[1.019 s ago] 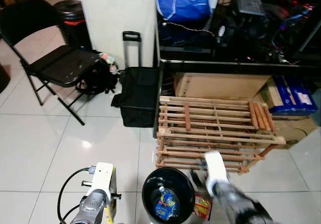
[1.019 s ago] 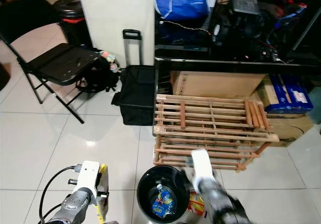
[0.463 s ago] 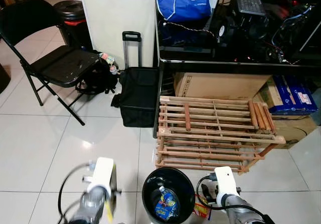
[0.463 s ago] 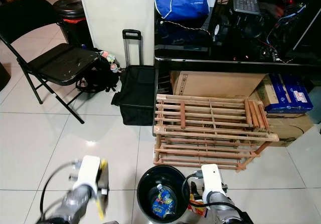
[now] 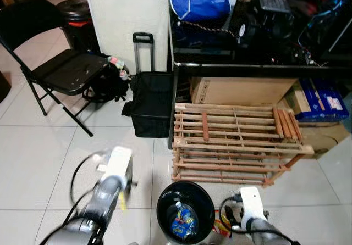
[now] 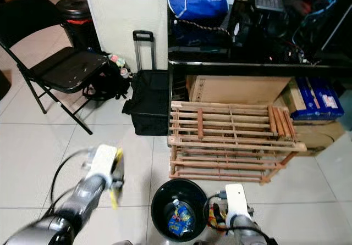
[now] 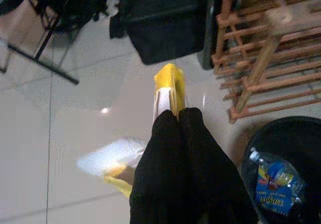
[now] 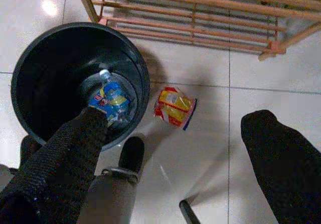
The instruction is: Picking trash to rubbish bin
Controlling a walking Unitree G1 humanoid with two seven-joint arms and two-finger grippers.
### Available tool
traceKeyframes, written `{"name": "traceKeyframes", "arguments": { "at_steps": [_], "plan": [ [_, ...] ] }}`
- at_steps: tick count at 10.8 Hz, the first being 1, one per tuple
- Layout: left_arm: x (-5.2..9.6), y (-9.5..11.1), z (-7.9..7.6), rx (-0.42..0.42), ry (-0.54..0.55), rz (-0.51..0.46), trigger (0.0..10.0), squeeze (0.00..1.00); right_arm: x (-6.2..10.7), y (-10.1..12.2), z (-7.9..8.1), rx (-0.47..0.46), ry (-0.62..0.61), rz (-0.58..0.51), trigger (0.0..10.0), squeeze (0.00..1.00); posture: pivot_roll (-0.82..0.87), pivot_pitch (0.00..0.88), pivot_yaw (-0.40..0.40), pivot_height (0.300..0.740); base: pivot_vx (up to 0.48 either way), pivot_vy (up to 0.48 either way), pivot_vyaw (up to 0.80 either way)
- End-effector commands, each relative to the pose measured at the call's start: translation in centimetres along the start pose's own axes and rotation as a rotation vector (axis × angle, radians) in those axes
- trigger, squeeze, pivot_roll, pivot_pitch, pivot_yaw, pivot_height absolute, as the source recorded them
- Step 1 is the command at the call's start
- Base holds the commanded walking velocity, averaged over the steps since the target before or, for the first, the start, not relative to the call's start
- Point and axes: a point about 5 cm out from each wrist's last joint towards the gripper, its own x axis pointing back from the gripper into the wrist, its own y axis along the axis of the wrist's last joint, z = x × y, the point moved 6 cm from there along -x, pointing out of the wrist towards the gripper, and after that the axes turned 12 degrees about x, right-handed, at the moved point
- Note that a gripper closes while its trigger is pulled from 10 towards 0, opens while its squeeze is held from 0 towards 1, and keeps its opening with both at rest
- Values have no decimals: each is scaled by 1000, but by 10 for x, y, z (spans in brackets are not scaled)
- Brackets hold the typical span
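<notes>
A black round bin (image 5: 165,204) stands on the white tile floor just in front of me, with a blue-labelled plastic bottle (image 5: 183,223) lying in it. My left gripper (image 7: 175,114) is shut on a flat yellow wrapper (image 7: 169,89), held out above the floor to the left of the bin; the left arm (image 5: 116,168) reaches forward. My right gripper (image 8: 176,121) hangs open above the floor right of the bin, with nothing between its fingers. Below it a red and yellow snack packet (image 8: 174,106) lies on the tiles beside the bin wall (image 8: 143,78).
A wooden slatted rack (image 5: 236,140) stands just beyond the bin. Behind it are cardboard boxes (image 5: 242,91) under a dark desk. A black trolley bag (image 5: 151,102) and a black folding chair (image 5: 60,63) stand to the left, with open tiles in front of them.
My left arm has swung forward and up with the yellow wrapper in its grip. My right arm has drawn back and down beside the bin.
</notes>
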Motion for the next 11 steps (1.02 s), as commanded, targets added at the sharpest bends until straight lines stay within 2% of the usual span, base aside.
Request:
{"name": "traceKeyframes", "arguments": {
  "at_steps": [1, 2, 3, 4, 5, 6, 8, 9, 11],
  "plan": [
    [-4, 9, -13, -30, -45, -4, 10000, 0, 1, -3, -5, -21, -24, -4, 10000, 0, -20, 93, -28, 740, 0, 0, 0],
    [-6, 18, -24, -51, -81, -19, 10000, 0, 2, -5, -5, -24, -25, -5, 10000, 0, -33, 104, -25, 740, 0, 0, 0],
    [-9, 31, -53, -87, -167, -44, 10000, 0, 3, -7, -4, -30, -27, -11, 10000, 0, -67, 125, -17, 740, 0, 0, 0],
    [-9, 34, -64, -96, -200, -53, 10000, 0, 3, -8, -5, -34, -30, -13, 10000, 0, -71, 128, -16, 740, 0, 0, 0],
    [-7, 42, -93, -127, -286, -73, 10000, 0, 5, -9, -6, -42, -35, -18, 10000, 0, -89, 144, -13, 740, 0, 0, 0],
    [-6, 43, -102, -138, -312, -77, 10000, 0, 5, -10, -5, -43, -35, -19, 10000, 0, -94, 150, -12, 740, 0, 0, 0],
    [1, 41, -135, -183, -412, -79, 10000, 0, 6, -13, -4, -45, -35, -20, 10000, 0, -106, 166, -8, 740, 0, 0, 0],
    [6, 33, -150, -209, -465, -67, 10000, 0, 7, -15, -3, -48, -33, -23, 10000, 0, -111, 175, -7, 740, 0, 0, 0],
    [9, 25, -157, -215, -489, -52, 10000, 0, 7, -16, -2, -47, -29, -23, 10000, 0, -109, 179, -8, 740, 0, 0, 0]
  ]
}}
